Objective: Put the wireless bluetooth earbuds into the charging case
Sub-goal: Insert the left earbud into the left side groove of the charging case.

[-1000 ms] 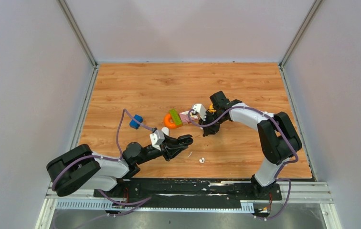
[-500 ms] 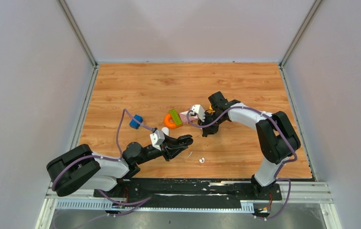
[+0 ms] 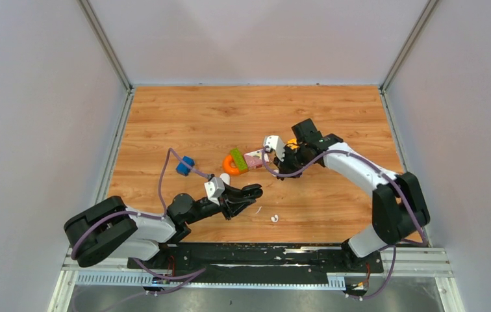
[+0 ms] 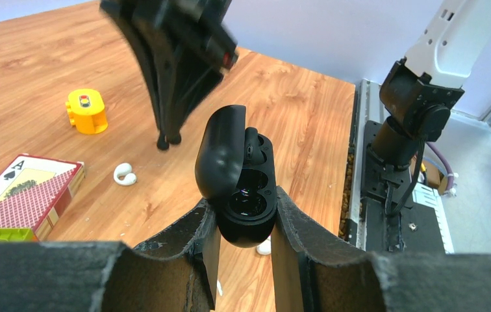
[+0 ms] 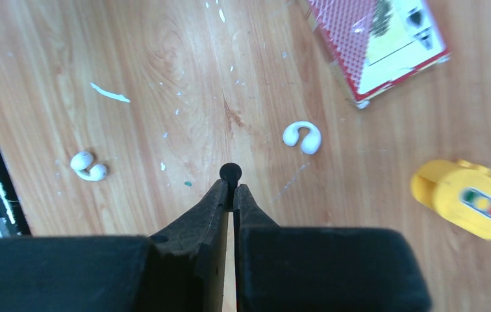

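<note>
My left gripper (image 4: 243,207) is shut on the black charging case (image 4: 246,195), held well above the table with its lid open. One black earbud (image 4: 251,140) sits in the far socket; the near socket is empty. My right gripper (image 5: 230,188) is shut on another black earbud (image 5: 230,172) at its fingertips, above the table behind the case (image 3: 281,170). One white earbud (image 5: 302,136) lies by the card pack. A second white earbud (image 5: 88,166) lies near the front edge (image 3: 273,218).
A red-backed card pack (image 3: 254,158), a green block (image 3: 238,160) and an orange ring (image 3: 231,165) lie together mid-table. A yellow block (image 5: 469,198) sits near my right gripper. A blue piece (image 3: 185,165) lies left. A white oval case (image 3: 225,178) is beside my left wrist.
My right arm has swung its elbow to the right and its gripper has moved slightly up and back with the black earbud. My left arm holds still.
</note>
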